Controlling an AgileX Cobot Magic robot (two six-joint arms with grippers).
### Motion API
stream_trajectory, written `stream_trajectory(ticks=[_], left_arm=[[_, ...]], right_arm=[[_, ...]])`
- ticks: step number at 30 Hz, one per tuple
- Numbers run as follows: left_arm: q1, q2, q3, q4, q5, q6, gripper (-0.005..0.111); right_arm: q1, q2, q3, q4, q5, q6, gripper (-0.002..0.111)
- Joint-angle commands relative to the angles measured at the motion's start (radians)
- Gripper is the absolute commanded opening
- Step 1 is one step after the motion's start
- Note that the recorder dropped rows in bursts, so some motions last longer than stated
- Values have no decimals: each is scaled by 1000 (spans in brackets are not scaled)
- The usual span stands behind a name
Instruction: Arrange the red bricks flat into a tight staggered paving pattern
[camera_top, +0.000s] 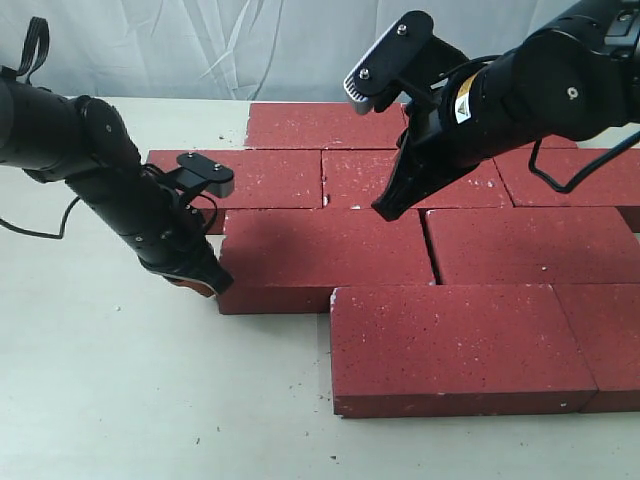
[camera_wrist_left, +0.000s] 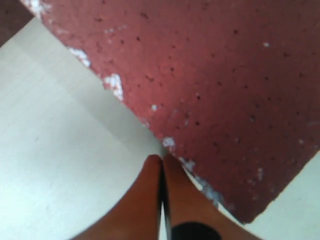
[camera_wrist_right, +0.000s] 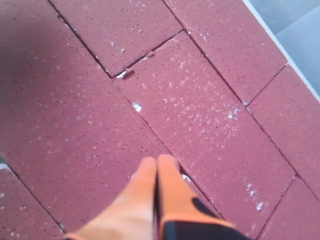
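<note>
The red bricks lay flat on the bench in four rows that filled the middle and the right of the exterior view. Each row was shifted sideways against the next one, so the short seams did not line up. By my judgement the staggered pattern was already mostly made. About nine bricks showed, but the right arm hid a part of the upper rows.

Most seams looked thin. The slanted seam between the two bricks of the third row was darker and wider than the others.

The left fingers were pressed together with nothing between them, low at the lower left corner of the third-row left brick. In the left wrist view their tips were at its chipped edge; whether they touched it I cannot tell. The right fingers were also closed and empty, over the long seam in the centre of the frame.

I think only the tightening was left: to close the wider seam and to square that brick.
</note>
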Motion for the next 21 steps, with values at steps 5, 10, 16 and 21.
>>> stream_trajectory(ticks=[5,10,16,21], left_arm=[[-47,0,-7,-29,-49,13,0],[-47,0,-7,-21,-49,13,0],[-13,0,-8,45,2,3,0],[25,0,-10,55,-44,-14,0]], right_arm=[[-5,-2,2,2,-8,4,-1],[-5,-2,2,2,-8,4,-1],[-5,-2,2,2,-8,4,-1],[-5,-2,2,9,-12,4,-1]])
